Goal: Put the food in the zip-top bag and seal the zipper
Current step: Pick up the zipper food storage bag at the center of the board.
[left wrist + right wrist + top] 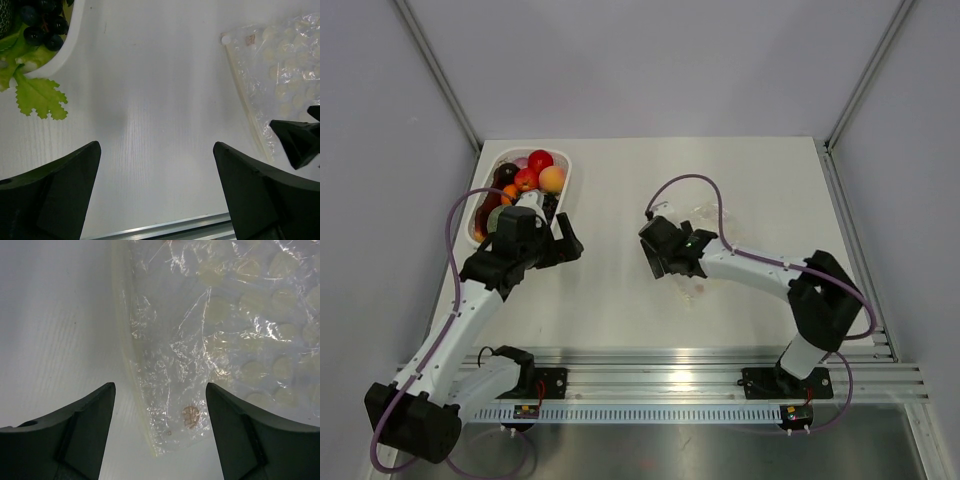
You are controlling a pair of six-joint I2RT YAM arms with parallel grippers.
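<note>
The zip-top bag (215, 340) is laid flat, seemingly empty, right of centre on the table (620, 180), with its zipper (126, 340) along the edge facing the tray. The right gripper (159, 390) is held spread over the bag's lower corner, probably so that edge can be pinched. The food (532, 178) is heaped in the white tray (498, 153) at upper left. The left gripper (156, 150) is held wide apart beside it, holding nothing.

— What do you have on screen apart from the job itself?
— On my overhead feed, a white worktop (620, 180), with a white oblong tray (573, 168) in its far left corner.
— And around it?
— I see ribbed aluminium rails (670, 385) along the near edge, plain grey walls (650, 60) behind and slanting metal posts (438, 68).
</note>
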